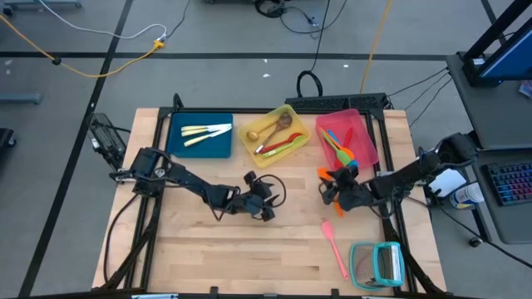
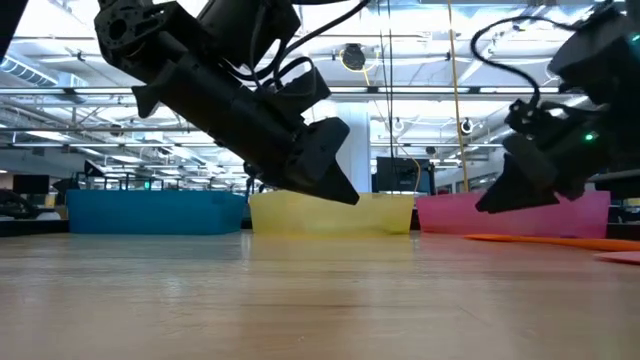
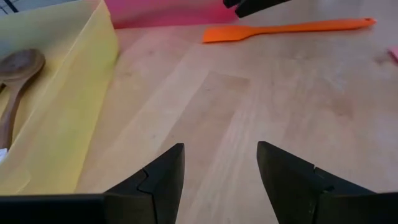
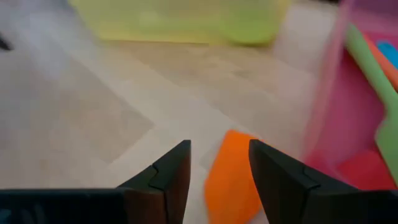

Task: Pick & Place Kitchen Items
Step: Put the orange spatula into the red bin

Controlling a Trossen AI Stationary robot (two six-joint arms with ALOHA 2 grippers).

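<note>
An orange spatula (image 3: pixel 286 29) lies flat on the table in front of the pink tray (image 1: pixel 367 143). My right gripper (image 4: pixel 219 168) is open just above its blade end (image 4: pixel 231 183), one finger on either side, apart from it as far as I can see. My left gripper (image 3: pixel 221 168) stands open over bare wood near the yellow tray (image 3: pixel 68 118), holding nothing. A pink spatula (image 1: pixel 334 247) lies on the table toward the near right. The yellow tray holds a wooden spoon (image 3: pixel 15 74) with red and green utensils, and the blue tray (image 1: pixel 199 133) holds pale cutlery.
A teal-framed rack (image 1: pixel 378 264) stands at the near right corner. The three trays line the far edge, and the pink one holds green, orange and blue utensils (image 1: pixel 342 148). Bare wood stretches across the near half of the table (image 1: pixel 233 257).
</note>
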